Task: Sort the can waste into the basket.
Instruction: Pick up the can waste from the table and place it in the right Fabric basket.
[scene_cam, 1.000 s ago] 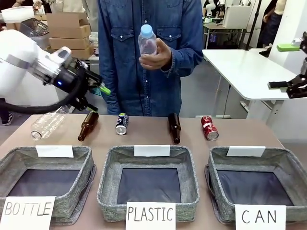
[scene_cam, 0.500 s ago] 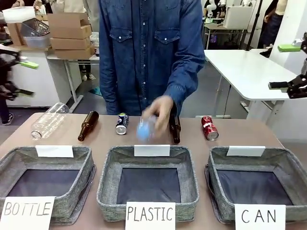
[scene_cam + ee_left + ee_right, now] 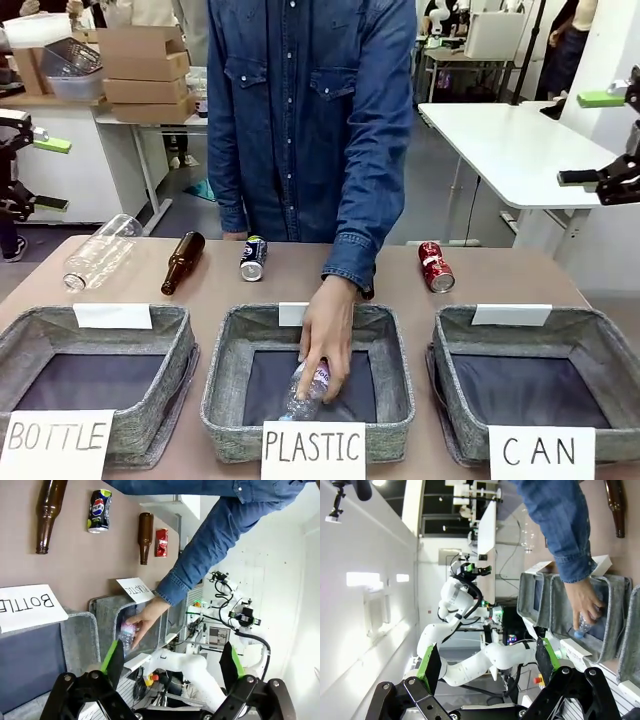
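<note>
The red can (image 3: pixel 436 266) lies on the table behind the CAN basket (image 3: pixel 447 372), which has a white "CAN" sign (image 3: pixel 541 452) at its front. The dark blue can (image 3: pixel 253 258) lies behind the middle basket. My left gripper (image 3: pixel 45 175) hangs open at the far left edge, well above the table. My right gripper (image 3: pixel 590 138) is open high at the far right edge. In the left wrist view the blue can (image 3: pixel 99 511) and red can (image 3: pixel 161 542) lie far off, beyond my open left gripper. The right gripper (image 3: pixel 487 665) holds nothing.
A person's hand (image 3: pixel 325 345) presses a clear plastic bottle (image 3: pixel 303 392) into the PLASTIC basket (image 3: pixel 218 385). A brown bottle (image 3: pixel 182 262) and a clear bottle (image 3: pixel 98 255) lie at back left, behind the BOTTLE basket (image 3: pixel 180 372). Another brown bottle (image 3: pixel 145 537) lies near the red can.
My left arm has pulled back from over the table to the far left edge. The person has lowered the plastic bottle from chest height into the PLASTIC basket. The right arm is unmoved.
</note>
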Motion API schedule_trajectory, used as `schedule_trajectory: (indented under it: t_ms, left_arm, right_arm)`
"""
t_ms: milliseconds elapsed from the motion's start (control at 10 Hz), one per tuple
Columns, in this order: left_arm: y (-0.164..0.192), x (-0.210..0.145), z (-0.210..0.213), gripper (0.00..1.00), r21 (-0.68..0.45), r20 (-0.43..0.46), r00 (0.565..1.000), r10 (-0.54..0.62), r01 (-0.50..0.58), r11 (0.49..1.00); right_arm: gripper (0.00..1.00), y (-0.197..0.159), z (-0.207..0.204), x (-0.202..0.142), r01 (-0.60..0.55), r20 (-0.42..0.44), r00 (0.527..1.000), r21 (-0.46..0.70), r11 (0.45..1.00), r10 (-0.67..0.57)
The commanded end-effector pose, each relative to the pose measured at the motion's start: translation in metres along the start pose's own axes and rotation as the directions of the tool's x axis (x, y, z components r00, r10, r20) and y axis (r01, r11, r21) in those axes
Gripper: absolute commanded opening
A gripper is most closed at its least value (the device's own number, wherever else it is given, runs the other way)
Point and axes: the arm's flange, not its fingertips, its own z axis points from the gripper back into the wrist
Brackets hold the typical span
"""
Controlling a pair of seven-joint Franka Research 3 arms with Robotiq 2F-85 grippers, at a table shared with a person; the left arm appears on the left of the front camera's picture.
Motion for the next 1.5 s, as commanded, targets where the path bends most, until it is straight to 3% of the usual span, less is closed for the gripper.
schedule_trajectory:
  t_ms: [0, 100, 300, 500, 600, 800, 1100, 1400]
  left_arm:
    - [-0.006, 0.003, -0.017, 1.0, 0.021, 0.012, 1.0, -0.014, 0.014, 1.0]
    - [-0.013, 0.003, -0.035, 1.0, 0.005, -0.016, 1.0, -0.022, 0.022, 1.0]
    - [-0.026, 0.01, -0.105, 1.0, 0.162, 0.015, 0.999, -0.043, 0.04, 0.986]
    - [-0.029, 0.034, -0.185, 1.0, 0.376, 0.057, 0.992, -0.109, 0.08, 0.923]
    - [-0.025, 0.049, -0.213, 1.0, 0.479, 0.136, 0.974, -0.182, 0.096, 0.872]
    - [-0.01, 0.08, -0.261, 1.0, 0.606, 0.047, 0.968, -0.245, 0.167, 0.777]
    - [0.015, 0.113, -0.333, 1.0, 0.715, -0.139, 0.968, -0.211, 0.246, 0.654]
    - [0.035, 0.129, -0.383, 1.0, 0.759, -0.191, 0.967, -0.169, 0.254, 0.599]
  right_arm:
    - [1.0, 0.002, -0.002, 0.003, -0.017, 0.005, 1.0, 0.023, 1.0, 0.017]
    - [1.0, 0.002, -0.002, 0.003, -0.017, 0.005, 1.0, 0.023, 1.0, 0.017]
    - [1.0, 0.002, -0.002, 0.003, -0.017, 0.005, 1.0, 0.023, 1.0, 0.017]
    - [1.0, 0.002, -0.002, 0.003, -0.017, 0.005, 1.0, 0.023, 1.0, 0.017]
    - [1.0, 0.002, -0.002, 0.003, -0.017, 0.005, 1.0, 0.023, 1.0, 0.017]
    - [1.0, 0.002, -0.002, 0.003, -0.017, 0.005, 1.0, 0.023, 1.0, 0.017]
    - [1.0, 0.002, -0.002, 0.003, -0.017, 0.005, 1.0, 0.023, 1.0, 0.017]
    - [1.0, 0.002, -0.002, 0.003, -0.017, 0.005, 1.0, 0.023, 1.0, 0.017]
